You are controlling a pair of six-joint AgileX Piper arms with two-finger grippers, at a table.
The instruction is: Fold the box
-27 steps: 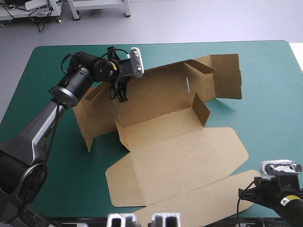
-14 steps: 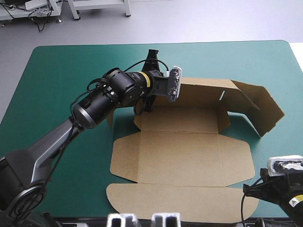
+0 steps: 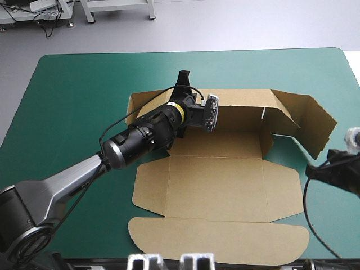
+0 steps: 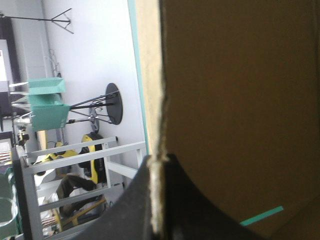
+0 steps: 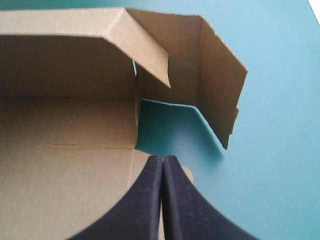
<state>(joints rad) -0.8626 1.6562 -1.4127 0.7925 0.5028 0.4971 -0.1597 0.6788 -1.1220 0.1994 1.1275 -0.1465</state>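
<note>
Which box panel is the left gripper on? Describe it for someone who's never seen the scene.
On the teal-green cover lies the brown box, mostly a flat sheet. Along its far side one long wall stands raised, the left gripper shut on its top edge; the panels nearer the robot lie flat.

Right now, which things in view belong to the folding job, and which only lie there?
Job: the box, back wall raised; left tool, shut on the box; right tool, shut, holding nothing.
Not the job: the teal-green cover, the white shelf cart with cables, the metal clamps at the near table edge.
</note>
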